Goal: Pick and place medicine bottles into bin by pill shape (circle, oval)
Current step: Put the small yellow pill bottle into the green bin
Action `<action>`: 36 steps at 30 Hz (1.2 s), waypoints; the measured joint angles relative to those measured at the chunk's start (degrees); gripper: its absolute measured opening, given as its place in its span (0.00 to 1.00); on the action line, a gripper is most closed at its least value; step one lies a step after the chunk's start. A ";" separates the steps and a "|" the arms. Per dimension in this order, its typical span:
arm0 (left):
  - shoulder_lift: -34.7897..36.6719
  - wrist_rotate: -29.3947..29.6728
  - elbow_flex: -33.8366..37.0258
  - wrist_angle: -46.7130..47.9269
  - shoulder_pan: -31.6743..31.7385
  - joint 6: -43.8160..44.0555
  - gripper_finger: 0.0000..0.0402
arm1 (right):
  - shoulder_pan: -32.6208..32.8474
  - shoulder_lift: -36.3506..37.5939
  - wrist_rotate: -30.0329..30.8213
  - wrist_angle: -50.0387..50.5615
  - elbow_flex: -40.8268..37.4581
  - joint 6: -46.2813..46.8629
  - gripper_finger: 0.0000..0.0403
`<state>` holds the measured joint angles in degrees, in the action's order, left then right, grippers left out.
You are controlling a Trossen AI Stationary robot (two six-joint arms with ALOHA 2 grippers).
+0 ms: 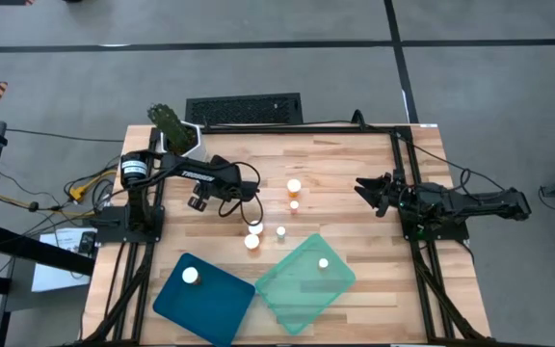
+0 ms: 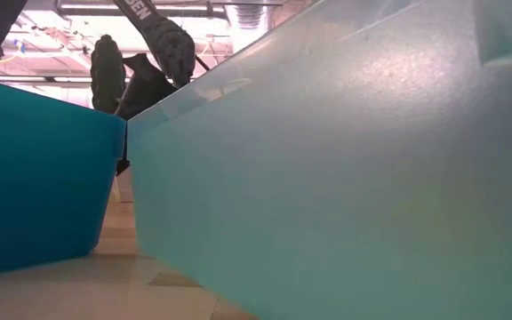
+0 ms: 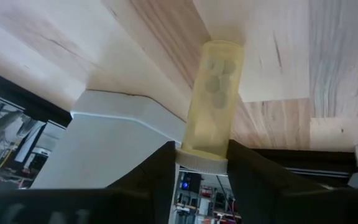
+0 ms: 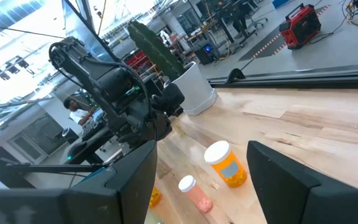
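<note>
High view shows the left gripper (image 1: 227, 190) over the table's (image 1: 355, 173) left-centre part, near the plant pot (image 1: 183, 138), with its arm reaching in from the left edge. Left wrist view shows its fingers (image 3: 160, 171) pinching a bottle (image 3: 214, 99) by the white cap end, the amber body pointing away from the camera, with round pills visible through the wall.

Right gripper (image 1: 372, 191) hovers at the table's right side, with its fingers (image 4: 135, 171) spread and nothing between them.

Five more bottles stand on the bare wood in the middle: a wide one (image 1: 294, 187), a narrow one (image 1: 295, 204) just beside it, and lower down a pair (image 1: 254, 234) with another narrow one (image 1: 280, 232) near them. Right wrist view shows the wide bottle (image 4: 224, 163) and the narrow one (image 4: 193, 191) apart from each other.

At the table's near edge the blue bin (image 1: 210, 306) holds one bottle (image 1: 191, 276), and the teal bin (image 1: 297, 289), touching it on the right, holds another (image 1: 323, 262). Low view is filled by the two bin walls, blue (image 2: 34, 178) and teal (image 2: 345, 178).
</note>
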<state>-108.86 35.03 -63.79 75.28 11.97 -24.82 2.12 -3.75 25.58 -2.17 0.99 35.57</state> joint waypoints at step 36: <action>24.50 -24.64 -0.73 -12.60 10.57 70.98 0.46 | 0.12 0.02 -0.21 0.01 0.00 -0.02 0.65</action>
<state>-84.36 10.39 -64.52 62.68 22.53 46.16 2.24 -3.73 25.38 -2.15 0.99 35.55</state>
